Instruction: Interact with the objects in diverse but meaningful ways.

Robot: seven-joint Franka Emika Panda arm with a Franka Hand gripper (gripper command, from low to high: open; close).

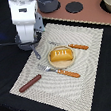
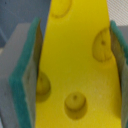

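The yellow cheese wedge (image 2: 75, 60) with round holes fills the wrist view, held between two teal pads (image 2: 27, 75) of my gripper (image 2: 74, 70), which is shut on it. In the exterior view my gripper (image 1: 35, 49) hangs in the air by the edge of the striped placemat (image 1: 95, 81) toward the exterior view's left; the cheese is hidden there. An orange-brown bread loaf (image 1: 60, 55) lies on a small plate at the mat's middle. A reddish-brown sausage (image 1: 30, 84) lies on the mat's near corner toward the exterior view's left.
An orange-handled fork (image 1: 61, 71) and knife (image 1: 74, 46) flank the plate. Behind the mat is a toy stove top (image 1: 75, 7) with black burners, a grey pot (image 1: 48, 1) on it, and a pale bowl (image 1: 107, 1) at the exterior view's right.
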